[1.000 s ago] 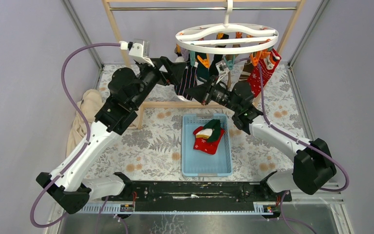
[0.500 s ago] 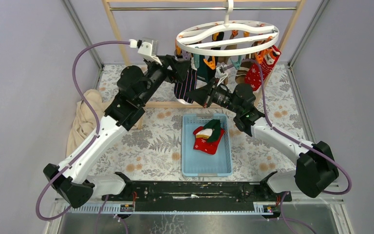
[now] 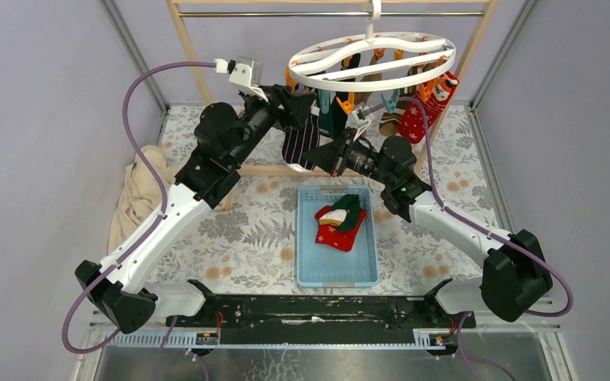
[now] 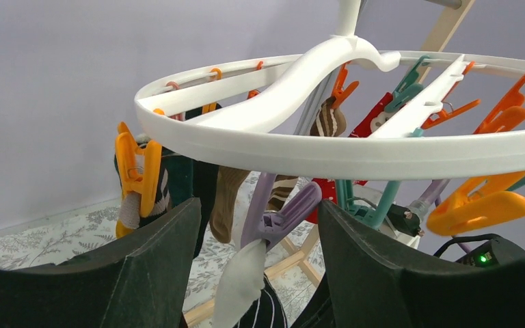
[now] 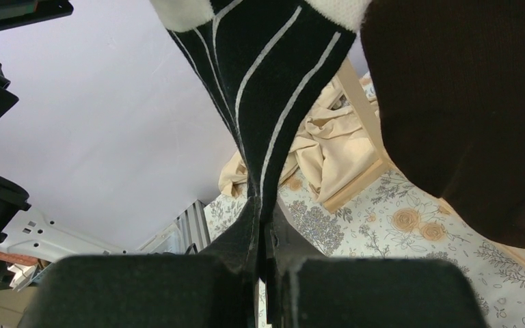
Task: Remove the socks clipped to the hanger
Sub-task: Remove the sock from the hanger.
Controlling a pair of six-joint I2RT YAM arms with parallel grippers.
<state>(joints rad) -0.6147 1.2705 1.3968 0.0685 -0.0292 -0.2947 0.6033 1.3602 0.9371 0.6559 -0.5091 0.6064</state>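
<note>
Floral-print tabletop (image 3: 246, 230) between lilac walls (image 3: 40, 119), left pincer (image 4: 258, 205) apart, right pincer (image 5: 265, 212) clamped on striped sock (image 5: 266, 82)

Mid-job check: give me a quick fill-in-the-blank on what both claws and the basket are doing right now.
1. The right claw is ____ on the striped sock, at its lower end.
2. The left claw stands open around a clip whose colour is ____, not orange or teal.
3. The loose socks lie in the ____ basket.

Missing words: shut; purple; blue.
</note>
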